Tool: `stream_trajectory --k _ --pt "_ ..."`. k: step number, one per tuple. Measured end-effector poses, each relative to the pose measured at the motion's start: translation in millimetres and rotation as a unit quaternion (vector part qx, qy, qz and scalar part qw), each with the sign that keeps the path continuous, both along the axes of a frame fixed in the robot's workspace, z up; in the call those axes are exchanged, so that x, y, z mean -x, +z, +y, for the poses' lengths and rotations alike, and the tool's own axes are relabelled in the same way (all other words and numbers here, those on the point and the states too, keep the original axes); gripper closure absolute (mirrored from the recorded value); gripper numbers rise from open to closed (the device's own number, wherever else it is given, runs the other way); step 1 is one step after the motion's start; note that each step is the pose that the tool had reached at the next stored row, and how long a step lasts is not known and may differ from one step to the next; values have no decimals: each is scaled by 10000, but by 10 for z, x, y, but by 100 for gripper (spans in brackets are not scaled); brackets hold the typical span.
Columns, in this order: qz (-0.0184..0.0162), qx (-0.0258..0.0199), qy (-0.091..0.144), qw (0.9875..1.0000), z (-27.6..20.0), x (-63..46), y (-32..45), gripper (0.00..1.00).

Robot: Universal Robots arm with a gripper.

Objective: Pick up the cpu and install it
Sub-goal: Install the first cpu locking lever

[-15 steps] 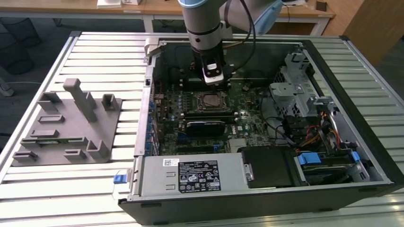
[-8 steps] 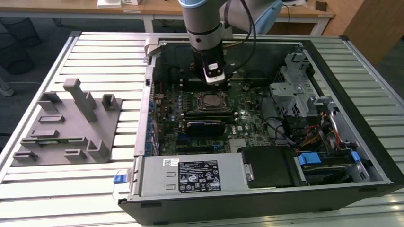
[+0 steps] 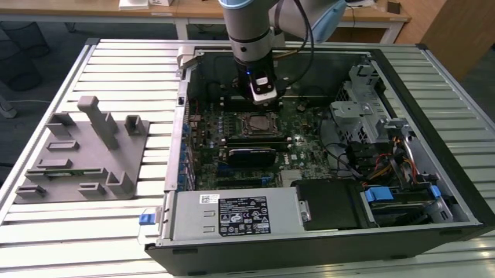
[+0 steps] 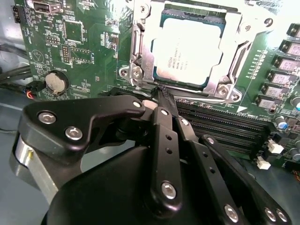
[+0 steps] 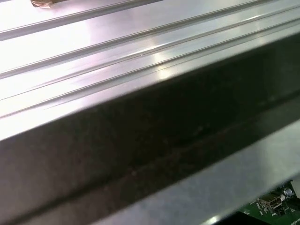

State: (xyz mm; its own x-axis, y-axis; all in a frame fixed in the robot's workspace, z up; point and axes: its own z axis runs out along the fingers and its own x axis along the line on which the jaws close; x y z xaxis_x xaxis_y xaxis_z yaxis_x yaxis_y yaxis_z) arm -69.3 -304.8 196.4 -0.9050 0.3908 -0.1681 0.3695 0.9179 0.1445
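The cpu [image 4: 187,52] lies flat in the socket [image 4: 138,56] of the green motherboard [image 4: 84,42], silvery top upward, with the socket's metal frame bordering it on all 4 sides; whether that frame is latched down I cannot tell. In the exterior view the socket [image 3: 258,123] sits near the middle of the open computer case [image 3: 309,255], and the gripper [image 3: 264,95] hangs just on its far side, low inside the case.

In the second wrist view the gripper [image 4: 163,93] points at the socket's edge nearest it, between the frame and the memory slots [image 4: 225,124]; its 2 fingers [image 4: 165,136] are clenched tip to tip with nothing between them, and whether the tips touch the board I cannot tell. A coin cell battery [image 4: 57,83] sits well off to 1 side.

The grey slotted holder block [image 3: 81,153] stands on the ribbed metal tabletop [image 3: 116,63] at the exterior view's left, well apart from the case.

Judging by its look, the cpu is light, thin and stiff; the smooth metal lid would be slippery, and the underside contacts fragile; the safest hold is probably a light pinch across 2 opposite edges, keeping it level.
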Motion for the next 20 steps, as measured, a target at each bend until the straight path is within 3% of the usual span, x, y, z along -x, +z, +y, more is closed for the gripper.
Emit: stream_trajectory --k 20 --pt "-2 7 14 10000 8 -25 0 89"
